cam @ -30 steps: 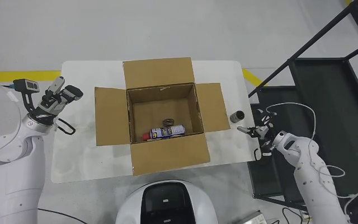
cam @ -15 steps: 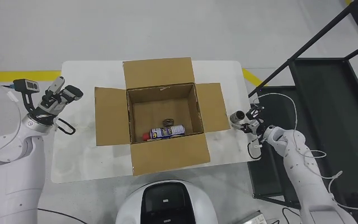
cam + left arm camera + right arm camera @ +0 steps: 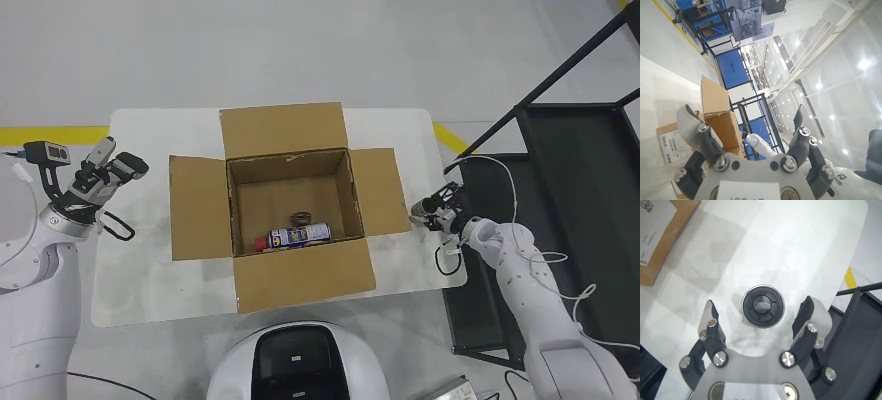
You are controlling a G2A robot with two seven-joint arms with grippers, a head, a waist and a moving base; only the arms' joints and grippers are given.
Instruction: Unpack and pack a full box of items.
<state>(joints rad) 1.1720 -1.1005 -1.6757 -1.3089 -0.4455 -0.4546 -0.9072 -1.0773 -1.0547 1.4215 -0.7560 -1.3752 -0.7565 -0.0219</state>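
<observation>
1. Box [image 3: 290, 205] sat open at the middle of the bench [image 3: 150, 280]. Against its near wall lay a spray can [image 3: 293, 237], with a small dark ring [image 3: 299, 217] just beyond it.
2. Canister [image 3: 422, 208] stood on the bench outside the box, just right of the right flap [image 3: 380, 190]. The right wrist view looked straight down on its black cap and metal rim.
3. Right gripper [image 3: 760, 303] reached in to the canister from the right. Its fingers [image 3: 803, 313] were released and spread, one on each side, neither touching.
4. Left gripper [image 3: 113, 168] was held up off the bench's left edge, well apart from the box. Fingers released, nothing in them.
5. Step, as judged: pick-up of the canister, likely to go back into the box.
6. Next move calls for:
   - easing further in so the fingers meet the round wall below the rim;
   - closing evenly on it;
   - lifting clear above the right flap before carrying it left.
   The wall looked smooth and round, so an off-centre squeeze could skid or tip the canister.
</observation>
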